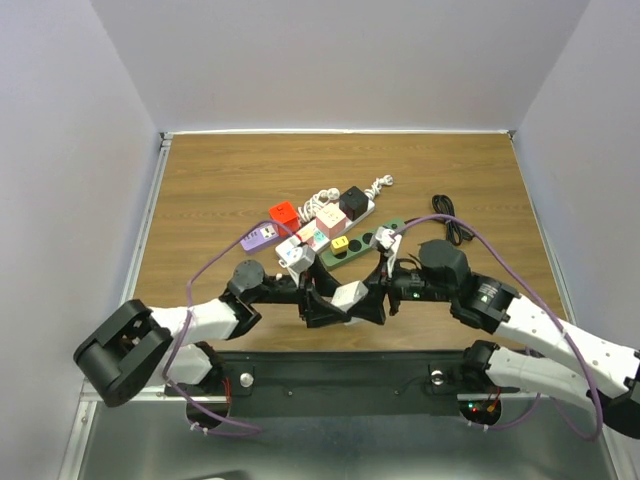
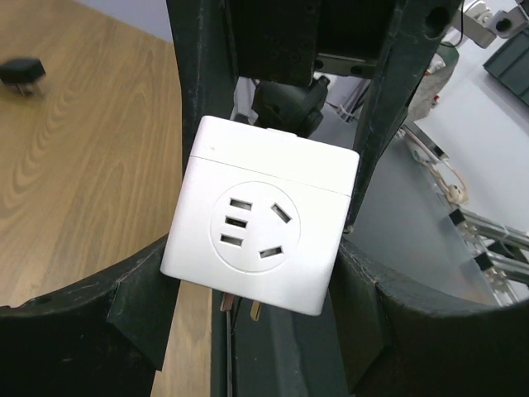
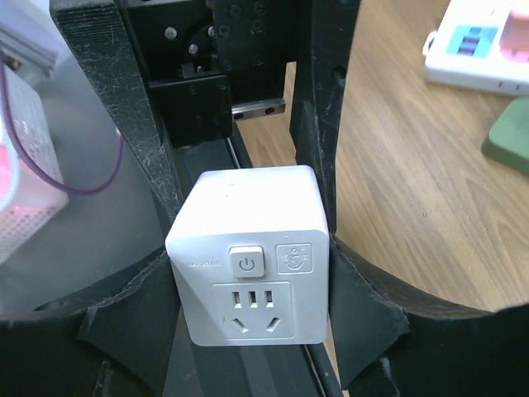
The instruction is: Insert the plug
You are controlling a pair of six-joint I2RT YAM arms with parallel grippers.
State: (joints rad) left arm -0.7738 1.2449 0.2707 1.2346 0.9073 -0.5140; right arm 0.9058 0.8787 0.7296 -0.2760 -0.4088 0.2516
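Observation:
A white cube plug adapter (image 1: pixel 349 293) hangs between both grippers above the table's near edge. My left gripper (image 1: pixel 322 300) is opening around it from the left and my right gripper (image 1: pixel 376 296) is shut on it from the right. In the left wrist view the cube (image 2: pixel 264 215) shows a round socket face, with its metal prongs (image 2: pixel 240 308) sticking out below, between the fingers (image 2: pixel 136 294). In the right wrist view the cube (image 3: pixel 252 248) shows a power button and a socket face. The green power strip (image 1: pixel 362 240) lies just behind on the table.
A white power strip (image 1: pixel 335 215) carries pink and black cube adapters, with a red one beside it. A purple adapter (image 1: pixel 258 237) and a white-blue one (image 1: pixel 295 252) lie to the left. A black cable (image 1: pixel 452 222) lies at the right. The wooden table (image 1: pixel 220 190) has walls around it.

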